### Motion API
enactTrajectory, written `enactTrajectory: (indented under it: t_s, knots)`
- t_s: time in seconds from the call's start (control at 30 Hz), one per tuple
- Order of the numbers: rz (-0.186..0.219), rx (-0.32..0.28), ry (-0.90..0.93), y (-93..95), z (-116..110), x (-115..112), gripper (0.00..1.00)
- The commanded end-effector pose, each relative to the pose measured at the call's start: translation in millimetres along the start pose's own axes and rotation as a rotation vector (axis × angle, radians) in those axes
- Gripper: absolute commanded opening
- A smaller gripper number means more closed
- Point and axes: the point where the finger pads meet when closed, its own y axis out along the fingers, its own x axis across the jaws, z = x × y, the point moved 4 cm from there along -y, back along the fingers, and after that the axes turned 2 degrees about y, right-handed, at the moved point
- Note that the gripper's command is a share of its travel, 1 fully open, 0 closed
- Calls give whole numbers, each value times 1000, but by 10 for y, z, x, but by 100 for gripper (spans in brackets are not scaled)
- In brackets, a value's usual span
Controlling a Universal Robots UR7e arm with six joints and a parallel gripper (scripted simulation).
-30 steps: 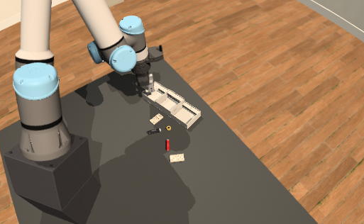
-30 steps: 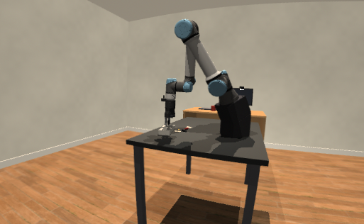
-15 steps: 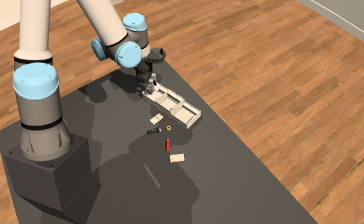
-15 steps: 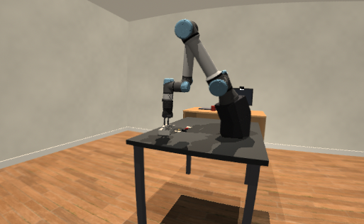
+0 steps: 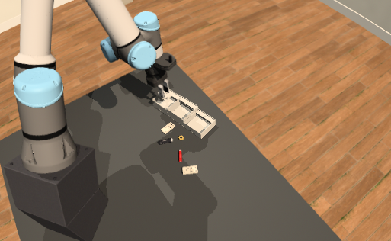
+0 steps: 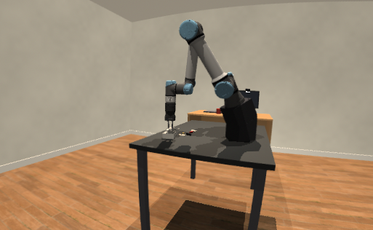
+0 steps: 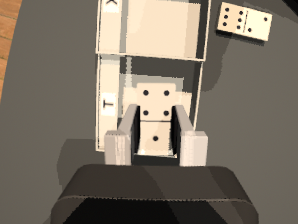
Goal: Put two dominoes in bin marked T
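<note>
My gripper [image 7: 155, 119] is shut on a cream domino [image 7: 154, 117] and holds it over the compartment marked T [image 7: 108, 103], the end one of a row of cream bins [image 5: 185, 112]. In the top view the gripper [image 5: 161, 91] hangs just above that end of the row. In the wrist view, the compartment marked X [image 7: 162, 23] lies beyond it and looks empty. A second domino [image 5: 168, 128] lies flat on the table beside the bins; it also shows in the wrist view [image 7: 245, 20]. A third domino [image 5: 190, 169] lies nearer the table's front.
A black cylinder [image 5: 165, 141], a small brass nut [image 5: 181, 137] and a red stick [image 5: 180, 155] lie between the two loose dominoes. The robot base [image 5: 46, 168] stands at the left. The bins lie close to the table's far right edge.
</note>
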Motion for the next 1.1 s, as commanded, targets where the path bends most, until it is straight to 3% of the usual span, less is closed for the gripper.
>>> enactTrajectory:
  t_s: [0.0, 0.5, 1.07]
  knots:
    - [-3, 11, 69, -3, -4, -6, 49]
    - [-3, 11, 69, -3, -7, -6, 49]
    - [-3, 11, 69, 297, -4, -5, 49]
